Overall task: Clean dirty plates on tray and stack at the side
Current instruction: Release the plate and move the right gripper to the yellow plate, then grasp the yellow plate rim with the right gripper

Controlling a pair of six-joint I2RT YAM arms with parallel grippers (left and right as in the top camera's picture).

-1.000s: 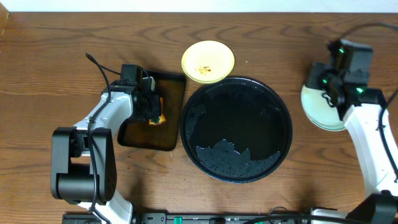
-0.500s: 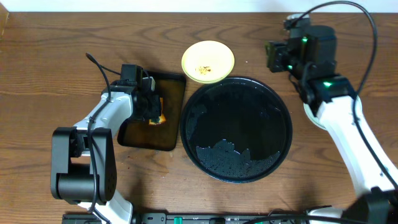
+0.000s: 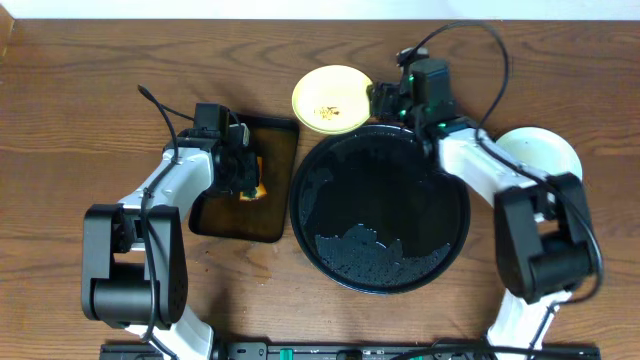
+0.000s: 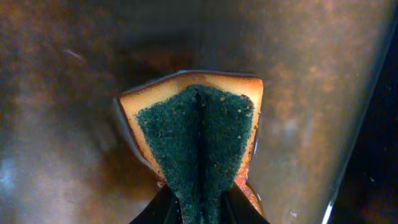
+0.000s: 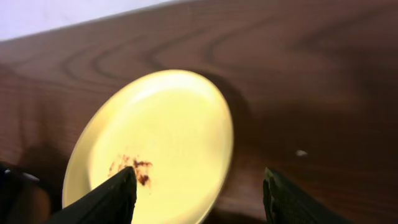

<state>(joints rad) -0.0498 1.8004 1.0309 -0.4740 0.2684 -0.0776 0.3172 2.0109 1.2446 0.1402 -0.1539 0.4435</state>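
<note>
A pale yellow plate [image 3: 333, 97] with brown specks sits on the table behind the big round black tray [image 3: 380, 205]. It is left of centre in the right wrist view [image 5: 155, 143]. My right gripper [image 3: 382, 100] is open right beside the plate's right edge, its fingers [image 5: 198, 186] spread around the rim. A stack of pale mint-white plates [image 3: 540, 150] lies at the right side. My left gripper [image 3: 243, 172] is shut on a sponge [image 4: 199, 127], green side up with an orange base, over the rectangular dark tray [image 3: 240, 215].
The black tray is wet with foam [image 3: 360, 250] at its near side. The right arm reaches across the tray's far rim. The table's back edge runs just behind the yellow plate.
My right arm has swung left from the mint-white plate stack, across the back of the tray, to the yellow plate. The stack is now mostly uncovered. The left arm has not moved.
</note>
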